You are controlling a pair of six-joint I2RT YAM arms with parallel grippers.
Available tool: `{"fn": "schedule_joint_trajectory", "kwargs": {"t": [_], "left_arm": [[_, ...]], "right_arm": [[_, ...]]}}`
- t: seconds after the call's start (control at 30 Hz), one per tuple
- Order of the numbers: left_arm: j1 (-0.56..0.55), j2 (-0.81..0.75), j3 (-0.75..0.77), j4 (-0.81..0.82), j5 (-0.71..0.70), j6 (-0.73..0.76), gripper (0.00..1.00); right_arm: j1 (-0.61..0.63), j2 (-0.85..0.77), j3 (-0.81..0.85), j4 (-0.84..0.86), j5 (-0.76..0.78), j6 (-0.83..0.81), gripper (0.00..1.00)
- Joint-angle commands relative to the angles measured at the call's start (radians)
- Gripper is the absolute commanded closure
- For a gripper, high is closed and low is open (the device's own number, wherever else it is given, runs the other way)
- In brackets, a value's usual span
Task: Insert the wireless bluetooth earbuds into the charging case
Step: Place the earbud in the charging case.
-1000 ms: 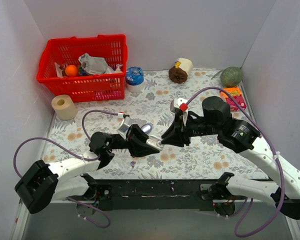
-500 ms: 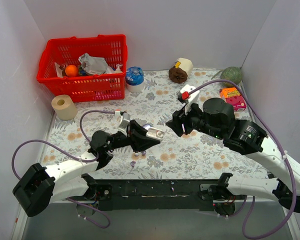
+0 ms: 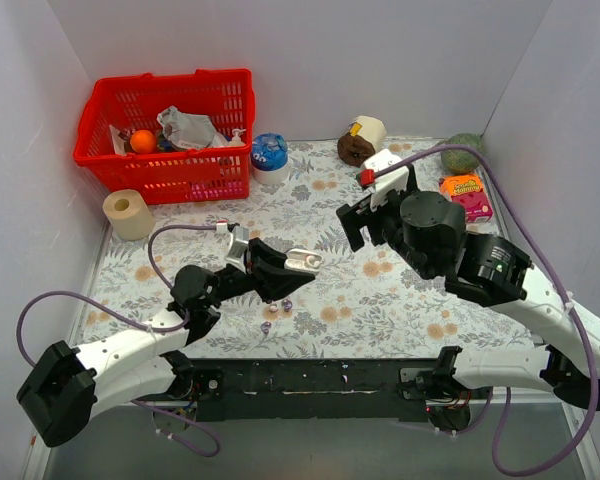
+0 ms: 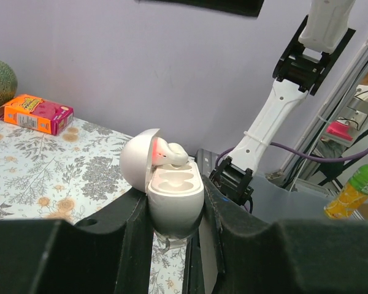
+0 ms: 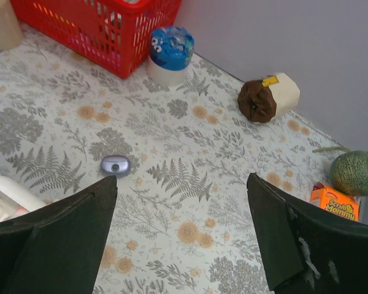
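Note:
The charging case [image 4: 174,197], a glossy white oval with its lid tipped open, stands upright in my left gripper [image 4: 175,215], which is shut on its lower half. One white earbud [image 4: 172,155] rests in the far socket under a red glow. The near socket [image 4: 172,179] is bare. From above, the case [image 3: 303,262] hangs over the floral cloth with two tiny purple bits [image 3: 287,303] [image 3: 266,326] lying below it. My right gripper [image 3: 356,228] is raised to the case's right, apart from it, open and holding nothing [image 5: 181,180].
A silver-blue disc [image 5: 115,164] lies on the cloth beside the case. At the back are a red basket [image 3: 170,150], a blue-lidded tub [image 3: 270,156] and a brown-and-cream roll [image 3: 362,142]. A melon [image 3: 462,152] and an orange box [image 3: 467,195] sit far right, a paper roll [image 3: 128,213] far left.
My right gripper has opened wide and drawn back up and to the right, away from the case. My left gripper has carried the case slightly up and back.

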Motion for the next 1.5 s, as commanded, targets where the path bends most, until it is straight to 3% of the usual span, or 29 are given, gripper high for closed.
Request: {"fn": "schedule_joint_trajectory", "kwargs": {"t": [0.0,0.07,0.2,0.27,0.3,0.37,0.4,0.47,0.63,0.73,0.77,0.87,0.97,1.13,1.2,1.47], "left_arm": [[-0.002,-0.066,-0.004,-0.077,-0.049,0.027,1.0],[-0.002,-0.088,-0.005,-0.097,-0.062,0.039,1.0],[-0.002,-0.143,-0.023,-0.119,-0.092,0.039,1.0],[0.0,-0.169,-0.022,-0.145,-0.117,0.029,1.0],[0.0,-0.174,-0.017,-0.178,-0.122,0.024,1.0],[0.0,-0.177,0.006,-0.215,-0.125,0.016,1.0],[0.0,-0.174,0.013,-0.241,-0.116,0.013,1.0],[0.001,-0.16,0.033,-0.263,-0.108,0.001,1.0],[0.001,-0.138,0.05,-0.283,-0.096,-0.013,1.0],[0.003,-0.138,0.056,-0.291,-0.096,-0.007,1.0],[0.004,-0.138,0.058,-0.292,-0.096,-0.002,1.0],[0.003,-0.14,0.062,-0.298,-0.095,0.013,1.0],[0.003,-0.146,0.055,-0.278,-0.082,0.024,1.0],[0.003,-0.157,0.046,-0.269,-0.067,0.042,1.0],[0.003,-0.161,0.042,-0.262,-0.066,0.055,1.0],[0.003,-0.166,0.039,-0.255,-0.058,0.069,1.0]], "right_arm": [[0.003,0.061,0.135,-0.019,-0.035,-0.012,0.06],[0.003,0.037,0.105,0.031,0.021,0.039,0.05],[0.0,-0.072,0.007,0.157,-0.138,0.051,0.04],[0.003,-0.034,0.056,0.074,-0.172,0.015,0.05],[0.001,-0.006,0.103,0.028,-0.178,0.016,0.14],[0.019,0.048,0.181,-0.061,-0.187,0.016,0.18],[0.029,0.055,0.189,-0.07,-0.199,0.008,0.18],[0.049,0.063,0.198,-0.085,-0.29,-0.027,0.06],[0.107,0.106,0.231,-0.131,-0.284,-0.024,0.04],[0.156,0.15,0.28,-0.196,-0.28,-0.009,0.21],[0.168,0.158,0.289,-0.205,-0.299,0.001,0.33],[0.174,0.169,0.275,-0.213,-0.355,0.03,0.52],[0.173,0.161,0.231,-0.194,-0.403,0.053,0.62],[0.173,0.158,0.183,-0.182,-0.452,0.094,0.61],[0.173,0.152,0.172,-0.178,-0.474,0.111,0.7],[0.171,0.144,0.105,-0.178,-0.443,0.142,0.74]]}}
